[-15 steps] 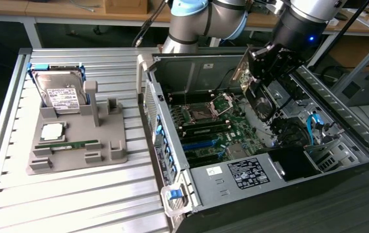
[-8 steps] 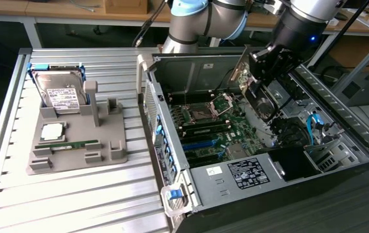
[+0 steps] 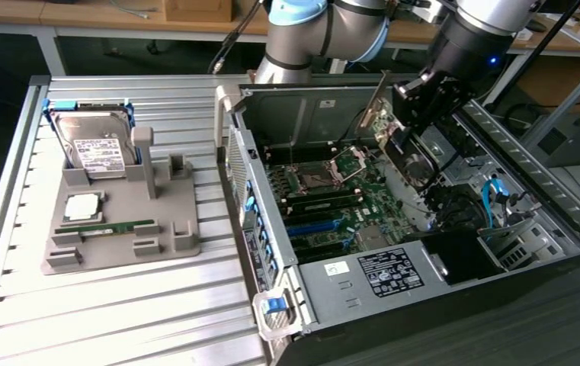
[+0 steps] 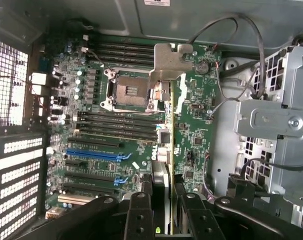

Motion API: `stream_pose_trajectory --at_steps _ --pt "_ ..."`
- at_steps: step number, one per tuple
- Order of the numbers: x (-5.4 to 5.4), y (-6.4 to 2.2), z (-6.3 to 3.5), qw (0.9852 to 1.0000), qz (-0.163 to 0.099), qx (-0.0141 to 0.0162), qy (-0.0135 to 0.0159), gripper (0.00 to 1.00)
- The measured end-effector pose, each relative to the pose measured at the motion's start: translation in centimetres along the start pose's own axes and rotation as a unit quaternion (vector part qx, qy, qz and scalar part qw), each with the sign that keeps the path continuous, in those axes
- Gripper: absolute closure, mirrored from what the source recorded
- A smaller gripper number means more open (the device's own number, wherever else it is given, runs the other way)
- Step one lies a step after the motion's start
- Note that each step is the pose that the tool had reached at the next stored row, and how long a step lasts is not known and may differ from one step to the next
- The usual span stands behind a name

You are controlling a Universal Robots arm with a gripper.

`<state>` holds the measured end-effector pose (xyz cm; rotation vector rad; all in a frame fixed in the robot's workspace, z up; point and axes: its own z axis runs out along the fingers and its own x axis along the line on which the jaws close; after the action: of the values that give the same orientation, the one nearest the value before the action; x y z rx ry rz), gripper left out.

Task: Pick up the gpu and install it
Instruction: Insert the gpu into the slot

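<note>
One slatted table (image 3: 116, 320) — gpu (image 4: 166, 120) in pincer (image 4: 162, 195), benches (image 3: 86, 14) behind

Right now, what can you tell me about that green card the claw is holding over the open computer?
The gpu is a thin, flat green circuit board with a bent silver metal bracket at its far end. The claw clamps it on both faces, so it hangs on edge in the air over the motherboard of the open computer case. It seems to touch nothing but the claw and sits in no slot.
</note>
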<state>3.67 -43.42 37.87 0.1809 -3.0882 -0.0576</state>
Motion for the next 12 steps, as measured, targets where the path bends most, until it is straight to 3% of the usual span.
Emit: stream_pose_trajectory --at_steps 12 --pt "0.0 0.0 0.0 0.9996 -0.029 0.0013 0.0012 0.73"
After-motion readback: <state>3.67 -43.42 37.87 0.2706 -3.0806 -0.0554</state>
